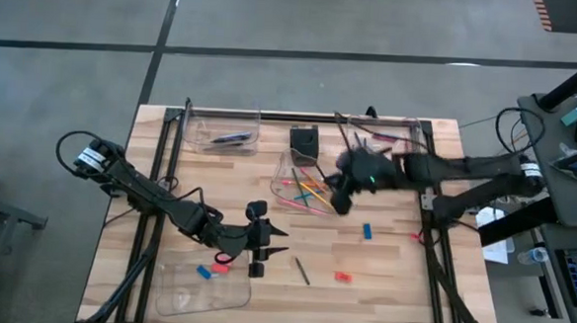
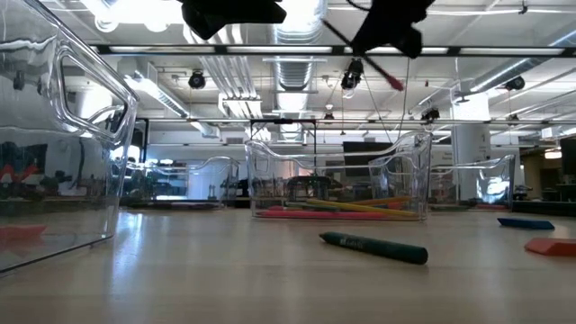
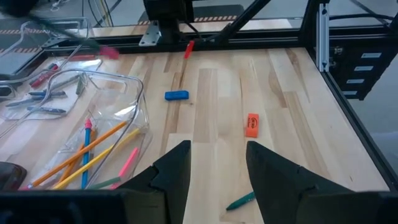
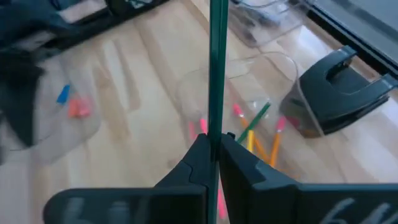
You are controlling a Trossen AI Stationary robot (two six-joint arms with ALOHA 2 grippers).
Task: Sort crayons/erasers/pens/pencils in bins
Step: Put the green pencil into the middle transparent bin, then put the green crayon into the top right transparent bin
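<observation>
Overhead, the right gripper hangs above the pencil bin at desk centre, jaws pinching a slanted green pencil, while the left gripper hovers at seven o'clock, jaws spread and empty, a dark crayon lying beside it

The high view looks straight down on the whole table. The low view sits at table level, looking across to the pencil bin at frame centre. Both wrist views look close and obliquely down; both share this bin
</observation>
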